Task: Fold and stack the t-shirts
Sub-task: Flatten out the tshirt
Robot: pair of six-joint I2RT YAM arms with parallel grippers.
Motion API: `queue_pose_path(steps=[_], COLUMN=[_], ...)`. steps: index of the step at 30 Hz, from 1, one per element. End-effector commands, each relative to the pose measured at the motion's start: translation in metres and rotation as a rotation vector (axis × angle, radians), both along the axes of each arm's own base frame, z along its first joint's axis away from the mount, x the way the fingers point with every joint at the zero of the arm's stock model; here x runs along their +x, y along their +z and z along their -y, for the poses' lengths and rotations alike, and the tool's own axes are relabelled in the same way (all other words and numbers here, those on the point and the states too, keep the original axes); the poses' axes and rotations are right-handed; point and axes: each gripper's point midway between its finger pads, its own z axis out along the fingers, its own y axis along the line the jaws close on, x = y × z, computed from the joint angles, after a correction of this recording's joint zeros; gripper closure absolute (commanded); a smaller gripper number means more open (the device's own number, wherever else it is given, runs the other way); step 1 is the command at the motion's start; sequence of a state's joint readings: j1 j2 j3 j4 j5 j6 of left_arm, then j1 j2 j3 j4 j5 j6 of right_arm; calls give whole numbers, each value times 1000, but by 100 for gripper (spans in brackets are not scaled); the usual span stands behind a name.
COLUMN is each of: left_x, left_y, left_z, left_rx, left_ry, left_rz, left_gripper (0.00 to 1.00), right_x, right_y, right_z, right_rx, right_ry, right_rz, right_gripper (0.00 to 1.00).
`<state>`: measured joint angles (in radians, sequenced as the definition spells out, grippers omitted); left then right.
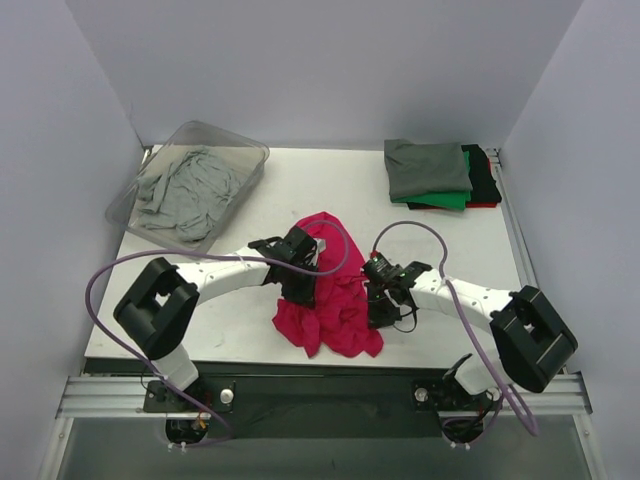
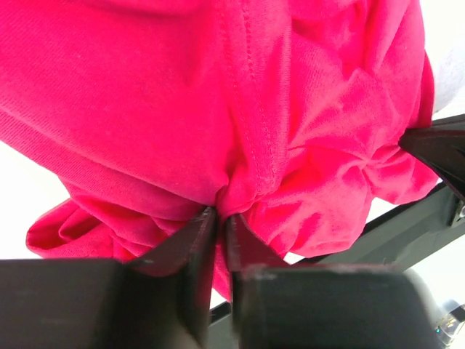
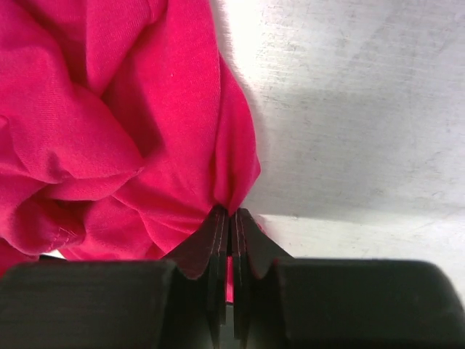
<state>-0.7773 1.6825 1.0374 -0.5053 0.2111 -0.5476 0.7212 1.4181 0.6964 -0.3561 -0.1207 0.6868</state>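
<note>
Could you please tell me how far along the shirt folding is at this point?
Done: a folded stack, dark grey on top, sits at the far right. In hand: left fingers and right fingers are shut on the crumpled magenta t-shirt. Left: fold and stack it, then the light grey shirt in the clear bin.

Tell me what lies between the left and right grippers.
The crumpled magenta t-shirt fills the gap between the left gripper and right gripper, each with jaws shut on its cloth; the top view shows it.
</note>
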Motion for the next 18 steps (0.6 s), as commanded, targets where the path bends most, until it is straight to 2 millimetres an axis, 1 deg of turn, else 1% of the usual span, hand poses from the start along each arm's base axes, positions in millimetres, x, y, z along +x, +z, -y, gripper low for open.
queue_pose_path(steps=[1,2,3,4,5,6,7,8,9,10,11,12,13,14,15,16,17,18], left_x=[7,9,14,16,19,23,29,33,37,46,54,55,64,67,70,77,79,80], left_y=[18,24,31,35,46,53,61,74,81,89,102,111,121,135,146,154,173,184], left_z=[4,3,2,1,0,-1,-4,-6,-7,-13,-20,-18,-23,-25,-25,-29,-28,-27], left_rx=[-26,-31,-32,-33,-50,-62,-76,-105,-124,-142,-176,-199,-220,-251,-284,-302,-343,-372], left_ry=[13,21,35,44,56,74,100,120,136,170,203,203,227,234,234,249,245,236], left_rz=[45,63,85,97,121,135,154,176,190,205,226,240,260,285,300,318,351,365], left_gripper=[86,89,92,95,99,100,100,100,100,100,100,100,100,100,100,100,100,100], right_x=[0,7,6,13,17,22,30,35,40,44,51,53,55,58,63,67,66,68], right_y=[12,19,26,31,37,49,57,68,80,88,104,112,120,131,146,157,166,175], right_z=[9,12,18,26,32,37,47,53,57,62,70,73,76,80,86,87,91,92], right_rx=[-24,-33,-41,-47,-53,-43,-41,-30,-28,-33,-34,-34,-33,-29,-45,-42,-48,-49], right_ry=[-10,-24,-34,-65,-80,-98,-125,-143,-154,-160,-176,-180,-184,-183,-199,-203,-199,-204], right_rz=[12,35,42,55,70,95,115,149,171,192,226,239,251,276,313,338,355,377], right_gripper=[100,100,100,100,100,100,100,100,100,100,100,100,100,100,100,100,100,100])
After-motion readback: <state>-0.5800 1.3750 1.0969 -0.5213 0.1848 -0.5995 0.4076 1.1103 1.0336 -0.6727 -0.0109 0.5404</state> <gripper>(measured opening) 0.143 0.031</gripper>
